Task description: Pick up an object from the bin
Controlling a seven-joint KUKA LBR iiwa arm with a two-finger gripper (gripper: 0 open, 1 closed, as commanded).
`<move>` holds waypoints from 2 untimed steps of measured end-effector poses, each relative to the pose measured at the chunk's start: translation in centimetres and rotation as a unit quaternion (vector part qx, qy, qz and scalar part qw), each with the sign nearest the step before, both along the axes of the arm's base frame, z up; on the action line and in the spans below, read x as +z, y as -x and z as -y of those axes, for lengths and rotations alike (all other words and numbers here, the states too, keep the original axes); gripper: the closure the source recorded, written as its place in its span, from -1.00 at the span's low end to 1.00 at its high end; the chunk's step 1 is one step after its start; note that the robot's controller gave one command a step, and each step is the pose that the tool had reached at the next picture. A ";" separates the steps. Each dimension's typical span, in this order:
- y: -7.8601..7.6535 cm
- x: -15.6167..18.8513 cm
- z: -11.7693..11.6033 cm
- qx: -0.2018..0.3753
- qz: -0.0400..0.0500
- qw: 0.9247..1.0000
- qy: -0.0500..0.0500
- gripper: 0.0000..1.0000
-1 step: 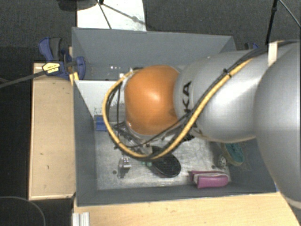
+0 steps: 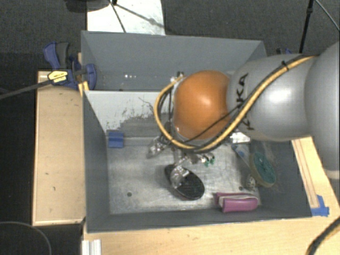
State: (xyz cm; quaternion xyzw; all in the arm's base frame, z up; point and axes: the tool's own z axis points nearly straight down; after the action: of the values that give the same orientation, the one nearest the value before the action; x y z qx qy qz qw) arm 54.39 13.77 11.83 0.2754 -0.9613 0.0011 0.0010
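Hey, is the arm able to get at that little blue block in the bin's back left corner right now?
Probably yes. The blue block lies alone on bare floor, nothing on it. The gripper hangs over the black oval thing mid-bin; the corner walls may cramp it.

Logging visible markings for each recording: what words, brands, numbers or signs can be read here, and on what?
"KA": black letters on the silver arm, beside its orange cover; any letters before them are hidden.
Nothing readable on the blue block, the purple case or the black oval pad.
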 end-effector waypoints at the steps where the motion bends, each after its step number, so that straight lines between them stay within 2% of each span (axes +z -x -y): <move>1: 3.8 -4.6 6.3 0.168 0.004 0.986 -0.003 -1.00; 2: -0.6 -4.5 10.9 0.309 0.005 0.951 -0.002 -1.00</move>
State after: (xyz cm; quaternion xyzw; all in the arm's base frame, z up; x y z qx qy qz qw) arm 55.01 2.87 7.30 0.5585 -0.8295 0.0006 -0.0046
